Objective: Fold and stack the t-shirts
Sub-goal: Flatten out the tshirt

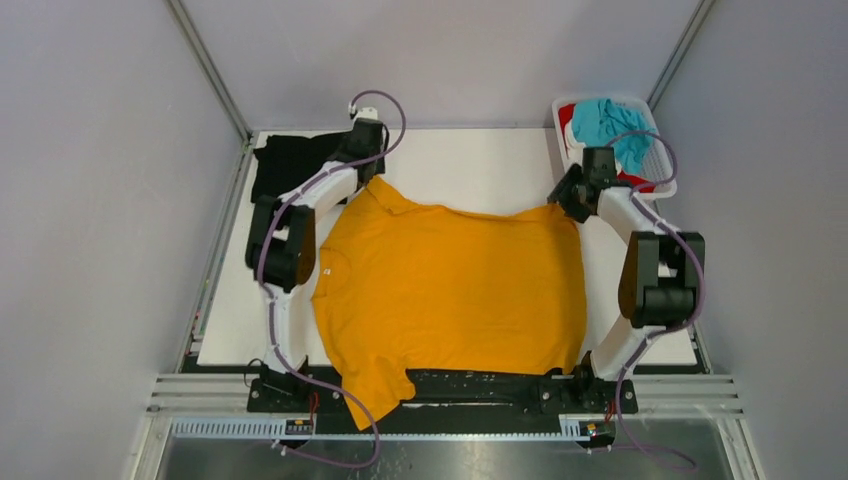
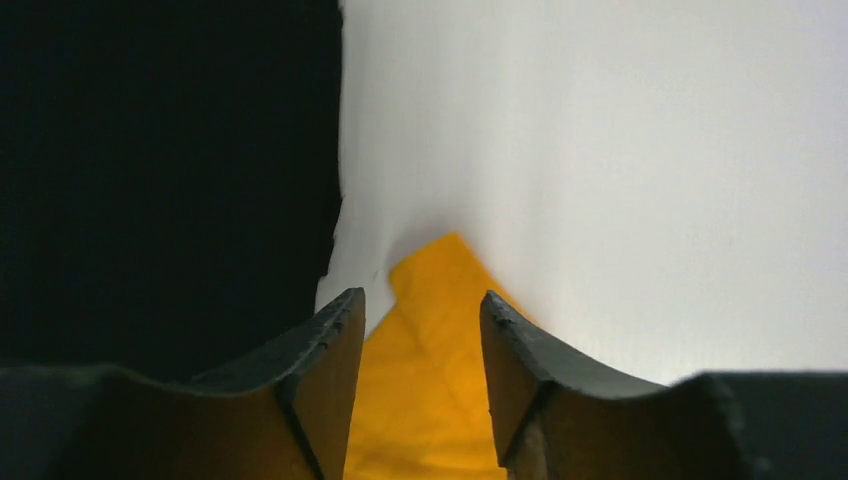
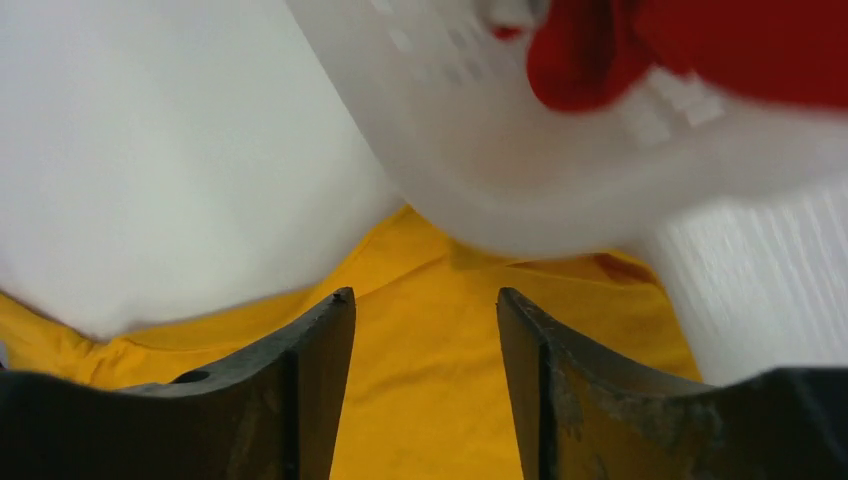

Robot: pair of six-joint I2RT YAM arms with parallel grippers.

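Closest to me, one sleeve of the large orange-yellow cotton t-shirt (image 1: 450, 290) droops over the near edge of the white tabletop (image 1: 480, 160). The rest lies spread flat between the two arms.

At its far edge, the left gripper (image 2: 420, 305) sits over the far left corner, jaws partly apart around the cloth but not pinching it. The right gripper (image 3: 425, 295) is parted wider over the far right corner, gripping nothing.

I'd say the fold is about to start. Both need to close on those corners, then lift and carry the edge together.

Beyond lie a folded black t-shirt (image 1: 285, 165) and a white slotted plastic basket (image 1: 640, 100) holding the teal t-shirt (image 1: 610, 120) and red t-shirt (image 3: 700, 50).
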